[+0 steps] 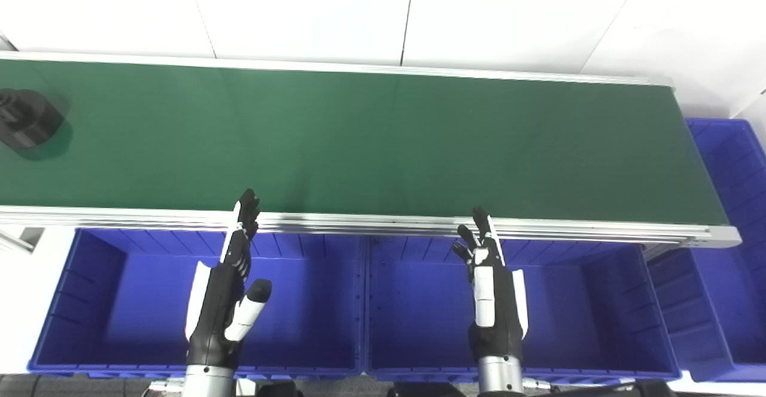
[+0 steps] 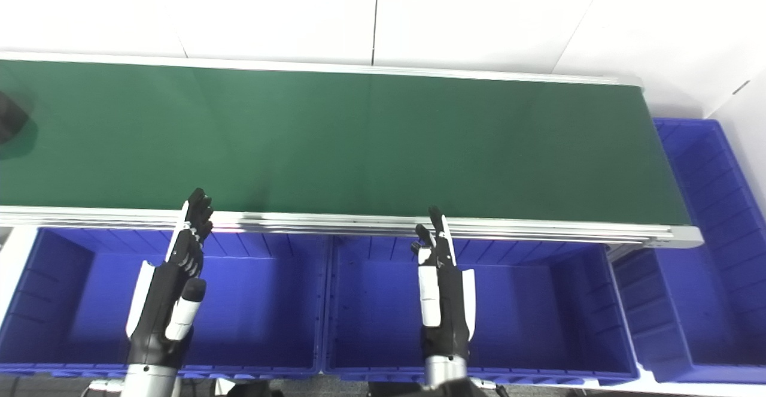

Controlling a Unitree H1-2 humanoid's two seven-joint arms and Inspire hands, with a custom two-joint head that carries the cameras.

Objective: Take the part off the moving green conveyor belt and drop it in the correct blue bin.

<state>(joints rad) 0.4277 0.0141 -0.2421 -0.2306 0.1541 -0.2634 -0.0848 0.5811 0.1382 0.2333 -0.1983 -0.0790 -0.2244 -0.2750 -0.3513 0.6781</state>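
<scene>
A dark part [image 1: 24, 123] sits at the far left end of the green belt [image 1: 383, 145], well apart from both hands. The left hand [image 1: 230, 283] hangs over the left blue bin [image 1: 90, 301], fingers straight and apart, holding nothing. The right hand [image 1: 494, 289] hangs over the middle blue bin [image 1: 598, 301], also spread and holding nothing. Another blue bin [image 1: 736, 205] sits past the belt's right end.

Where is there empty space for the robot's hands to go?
The green belt is bare from the black part at its left end to its right end. Both front blue bins look empty; the left hand and right hand hover over them, open.
</scene>
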